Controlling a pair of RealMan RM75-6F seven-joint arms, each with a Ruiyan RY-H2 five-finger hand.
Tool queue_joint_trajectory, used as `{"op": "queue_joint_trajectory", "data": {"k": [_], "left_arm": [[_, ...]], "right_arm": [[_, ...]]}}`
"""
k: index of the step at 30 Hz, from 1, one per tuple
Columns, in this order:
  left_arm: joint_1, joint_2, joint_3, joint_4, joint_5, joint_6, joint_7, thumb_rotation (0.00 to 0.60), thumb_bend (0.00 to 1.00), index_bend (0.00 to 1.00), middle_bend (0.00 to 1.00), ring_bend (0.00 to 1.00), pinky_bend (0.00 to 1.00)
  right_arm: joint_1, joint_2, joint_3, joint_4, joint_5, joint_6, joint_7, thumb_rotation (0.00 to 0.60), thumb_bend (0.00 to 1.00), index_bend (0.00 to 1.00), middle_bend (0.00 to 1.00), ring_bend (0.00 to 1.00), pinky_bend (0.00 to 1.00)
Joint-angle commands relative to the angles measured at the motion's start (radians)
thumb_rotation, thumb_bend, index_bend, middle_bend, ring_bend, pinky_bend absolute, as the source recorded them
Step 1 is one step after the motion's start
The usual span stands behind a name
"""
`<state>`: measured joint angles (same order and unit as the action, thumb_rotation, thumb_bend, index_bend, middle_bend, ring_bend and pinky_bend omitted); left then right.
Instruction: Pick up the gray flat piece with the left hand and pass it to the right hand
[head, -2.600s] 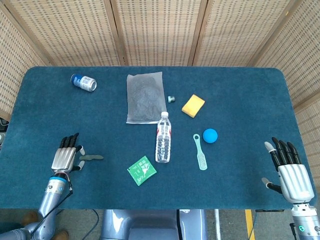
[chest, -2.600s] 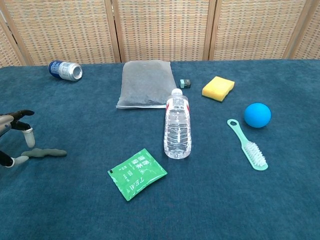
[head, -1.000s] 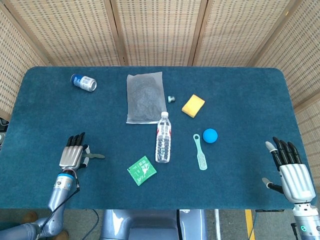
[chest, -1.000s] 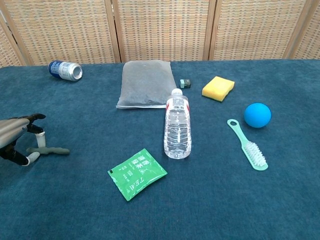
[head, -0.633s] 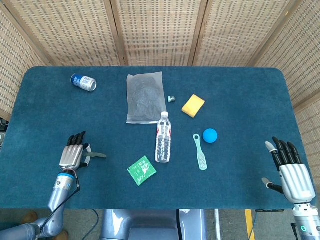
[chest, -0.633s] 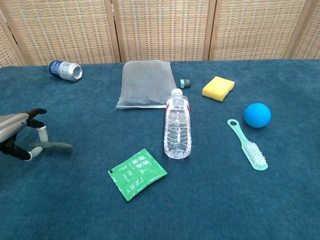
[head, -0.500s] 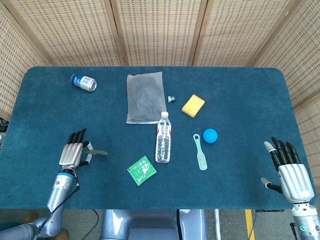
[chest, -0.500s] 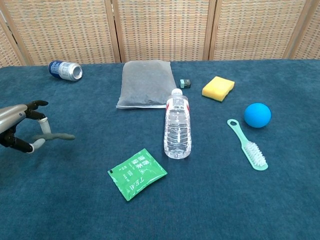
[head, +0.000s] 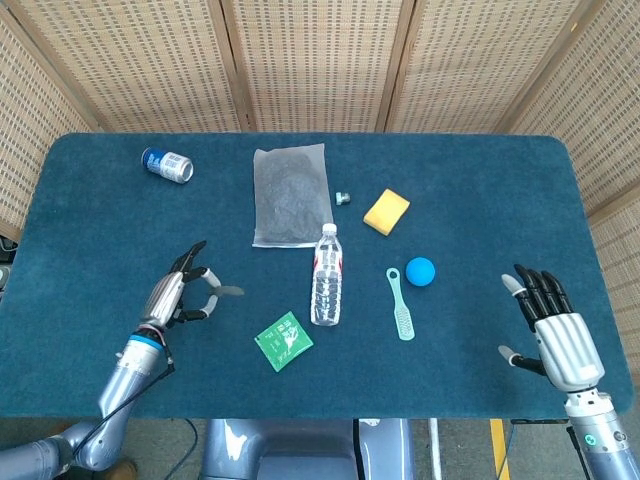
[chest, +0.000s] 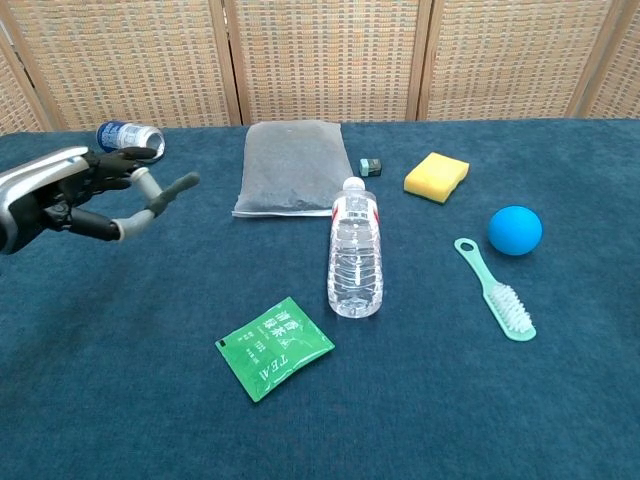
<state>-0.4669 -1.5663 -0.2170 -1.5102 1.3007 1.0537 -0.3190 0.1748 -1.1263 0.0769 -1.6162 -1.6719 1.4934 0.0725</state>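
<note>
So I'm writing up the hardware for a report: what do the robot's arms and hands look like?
Both hands, left hand and right hand, have silver metal backs, black fingers and pale grey fingertips. The forearms are silver tubes, the left one with a thin blue ring at the wrist. A thin dark cable runs along the left forearm.

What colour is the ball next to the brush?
The ball is plain blue, lying right of the pale green brush. It shows best in the chest view.
</note>
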Motion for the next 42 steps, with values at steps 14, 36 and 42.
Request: {"op": "queue_joint_trajectory", "data": {"k": [14,36,42], "left_arm": [[-0.242,-0.173,-0.142,-0.046,-0.089,-0.193,-0.116,0.600,0.45,0.78,0.00,0.00,0.00],[-0.354,-0.282,-0.201,-0.026,-0.271,-0.228,-0.023,0.600,0.45,0.78,0.00,0.00,0.00],[-0.363,-0.290,-0.204,-0.018,-0.276,-0.236,-0.036,0.600,0.45,0.78,0.00,0.00,0.00]], "right_arm": [[0.268,0.122,0.095,-0.168,0.039,-0.306,0.230,0.600,0.00,0.25,0.00,0.00,0.00],[0.448,0.097,0.165,-0.266,0.224,-0.510,0.155,0.600,0.24,0.43,0.00,0.00,0.00],[0.476,0.059,0.175,-0.274,0.283,-0.521,0.074,0.600,0.29,0.48,0.00,0.00,0.00]]}}
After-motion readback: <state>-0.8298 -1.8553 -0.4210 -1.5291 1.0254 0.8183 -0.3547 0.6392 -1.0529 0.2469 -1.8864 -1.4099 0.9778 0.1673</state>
